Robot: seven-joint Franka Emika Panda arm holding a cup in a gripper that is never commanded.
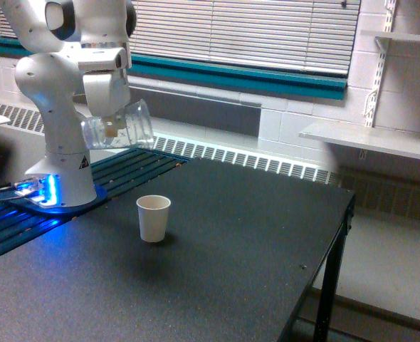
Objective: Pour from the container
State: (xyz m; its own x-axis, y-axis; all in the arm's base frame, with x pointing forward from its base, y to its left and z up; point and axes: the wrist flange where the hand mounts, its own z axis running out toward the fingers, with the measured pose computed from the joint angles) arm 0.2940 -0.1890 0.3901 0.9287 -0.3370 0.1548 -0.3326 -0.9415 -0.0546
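The arm carried the container [121, 127] in the air above the bench [217, 235], over the corner nearest the robot base [60, 187]. It was well clear of the surface, higher than the paper cup [154, 218] and offset from it toward the exterior view's left.

The container lay tipped almost onto its side. Its wider rim pointed toward the exterior view's right and its base toward the left. This attitude was judged to serve the pour, since it turned the mouth toward the side where the paper cup stood. The rim did not appear to be directly above the paper cup. A sideways move was therefore judged necessary before any contents could land inside it.

The gripper [109, 130] reached in nearly level and was clamped across the container's narrower end, near its base, which left the rim end free and unobstructed. A small pale patch showed through the clear wall beside the fingers; whether it was contents or part of a finger could not be determined.

The paper cup stood upright on the bench, in from the edges and apart from the robot base. Its contents, if any, were not visible.
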